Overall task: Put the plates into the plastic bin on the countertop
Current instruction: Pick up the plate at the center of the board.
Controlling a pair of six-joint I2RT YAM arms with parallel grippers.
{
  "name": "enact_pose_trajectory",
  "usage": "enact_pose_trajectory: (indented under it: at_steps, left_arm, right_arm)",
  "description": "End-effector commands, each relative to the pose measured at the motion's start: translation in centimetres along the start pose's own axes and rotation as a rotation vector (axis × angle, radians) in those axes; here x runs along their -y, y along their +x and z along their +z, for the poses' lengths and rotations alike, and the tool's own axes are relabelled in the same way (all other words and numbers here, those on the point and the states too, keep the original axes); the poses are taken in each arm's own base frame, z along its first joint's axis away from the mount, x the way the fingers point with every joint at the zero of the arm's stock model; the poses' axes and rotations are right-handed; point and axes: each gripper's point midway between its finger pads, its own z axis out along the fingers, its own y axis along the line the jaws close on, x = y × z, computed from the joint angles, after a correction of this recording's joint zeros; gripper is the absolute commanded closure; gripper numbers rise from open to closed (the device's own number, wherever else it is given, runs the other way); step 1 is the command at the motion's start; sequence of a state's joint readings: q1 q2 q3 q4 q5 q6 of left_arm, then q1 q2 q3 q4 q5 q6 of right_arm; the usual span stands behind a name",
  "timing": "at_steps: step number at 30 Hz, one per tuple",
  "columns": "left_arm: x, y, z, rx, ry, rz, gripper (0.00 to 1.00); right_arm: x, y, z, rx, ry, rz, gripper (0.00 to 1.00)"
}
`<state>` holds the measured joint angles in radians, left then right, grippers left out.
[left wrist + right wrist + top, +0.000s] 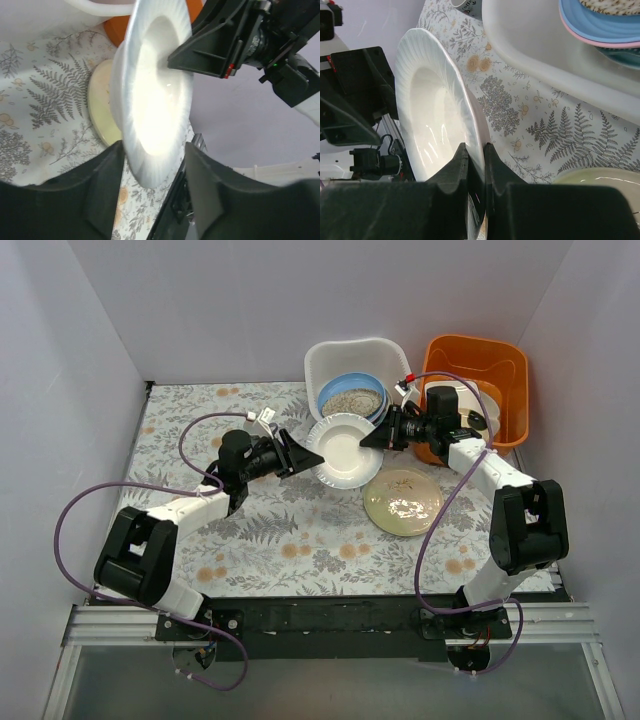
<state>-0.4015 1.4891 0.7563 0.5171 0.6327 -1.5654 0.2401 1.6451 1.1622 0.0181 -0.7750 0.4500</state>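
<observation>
L gripper: jaws apart, straddling white ribbed plate rim, so we could snag it backing off. Plate's roughly flat over the countertop, just short of white bin. R gripper alone pinches the opposite rim; we risk pivot/slip. Both arms reach inward, grippers facing across the plate.

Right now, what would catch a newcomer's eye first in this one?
A white plate is held above the countertop, the right claw clamped on its rim and the left claw open around the opposite edge. Behind it, the plastic bin holds stacked plates.
</observation>
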Motion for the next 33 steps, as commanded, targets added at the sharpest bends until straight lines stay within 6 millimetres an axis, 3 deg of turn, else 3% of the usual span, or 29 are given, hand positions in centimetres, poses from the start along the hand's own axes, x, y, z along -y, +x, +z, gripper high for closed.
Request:
enact_pose_trajectory:
  at_steps: [1,2,3,6,20,33]
  left_arm:
    - [3.3,-1.8,-0.6,0.045,0.069,0.108,0.39]
    - [3.3,-1.9,-0.6,0.046,0.064,0.108,0.32]
    - [3.1,-1.8,-0.7,0.044,0.058,0.106,0.2]
    - [3.0,-1.8,-0.6,0.044,0.047,0.109,0.02]
    - [2.2,-1.3,-0.5,0.017,0.023,0.11,0.02]
    - [1.7,-0.5,-0.8,-0.002,0.014,0.105,0.02]
  right_arm:
    - [-1.8,-1.4,0.1,0.028,-0.051,-0.032,0.99]
    - [-1.8,-1.4,0.1,0.028,-0.051,-0.032,0.99]
    - [-1.9,-1.5,0.0,0.03,-0.052,-0.034,0.99]
    - [-2.0,-1.7,0.0,0.032,-0.053,-0.038,0.99]
    - [-1.8,-2.8,0.5,0.036,-0.043,-0.04,0.99]
    - [-0.8,-7.6,1.9,0.073,-0.014,-0.044,0.99]
